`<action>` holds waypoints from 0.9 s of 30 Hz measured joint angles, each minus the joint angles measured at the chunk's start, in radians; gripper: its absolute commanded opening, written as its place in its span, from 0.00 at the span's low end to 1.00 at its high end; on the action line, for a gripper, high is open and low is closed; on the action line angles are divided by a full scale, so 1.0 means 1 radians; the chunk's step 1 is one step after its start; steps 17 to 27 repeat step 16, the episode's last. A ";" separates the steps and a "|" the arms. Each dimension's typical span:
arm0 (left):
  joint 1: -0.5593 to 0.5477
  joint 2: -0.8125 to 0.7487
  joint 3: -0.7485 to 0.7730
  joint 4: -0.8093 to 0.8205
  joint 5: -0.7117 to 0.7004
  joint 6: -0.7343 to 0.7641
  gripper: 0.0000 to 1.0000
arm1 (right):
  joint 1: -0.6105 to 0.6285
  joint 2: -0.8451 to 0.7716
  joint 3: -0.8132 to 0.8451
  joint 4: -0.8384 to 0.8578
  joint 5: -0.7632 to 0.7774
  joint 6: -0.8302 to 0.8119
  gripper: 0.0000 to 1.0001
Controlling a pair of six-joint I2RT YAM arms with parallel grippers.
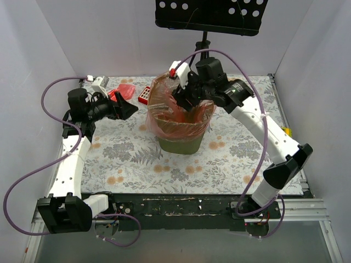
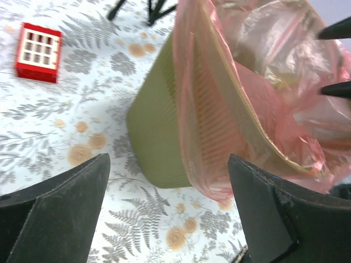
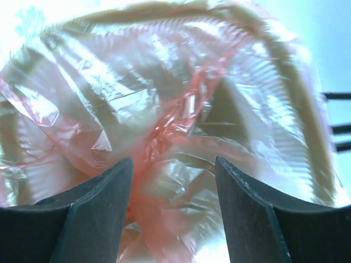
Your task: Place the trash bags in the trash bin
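Observation:
The olive-green trash bin point(image 1: 184, 143) stands mid-table, with a thin red trash bag point(image 1: 164, 118) lining it and draped over its rim. A second crumpled red trash bag point(image 1: 125, 90) lies on the table at the back left. My right gripper point(image 1: 185, 101) is open in the bin's mouth. In the right wrist view its jaws point(image 3: 173, 161) stand apart over wrinkled red film point(image 3: 181, 109), gripping nothing. My left gripper point(image 1: 131, 109) is open and empty, left of the bin. The left wrist view shows the gripper point(image 2: 167, 159) facing the bin wall point(image 2: 156, 126) and the bag point(image 2: 263, 115).
A small red box with white buttons point(image 1: 145, 95) lies left of the bin, also in the left wrist view point(image 2: 37, 45). A white camera mount sits on my left arm. A black perforated stand point(image 1: 211, 16) rises behind the bin. White walls enclose the floral mat point(image 1: 137, 156).

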 measured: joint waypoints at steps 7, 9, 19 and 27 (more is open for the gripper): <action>0.007 0.028 0.098 -0.121 -0.182 0.039 0.98 | 0.000 -0.063 0.045 -0.013 0.214 0.218 0.78; 0.007 0.043 0.116 -0.143 -0.245 0.032 0.98 | 0.000 -0.072 0.014 -0.006 0.264 0.245 0.79; 0.007 0.166 0.330 -0.237 -0.549 0.013 0.98 | -0.007 -0.073 0.004 0.032 0.438 0.276 0.80; 0.007 0.166 0.330 -0.237 -0.549 0.013 0.98 | -0.007 -0.073 0.004 0.032 0.438 0.276 0.80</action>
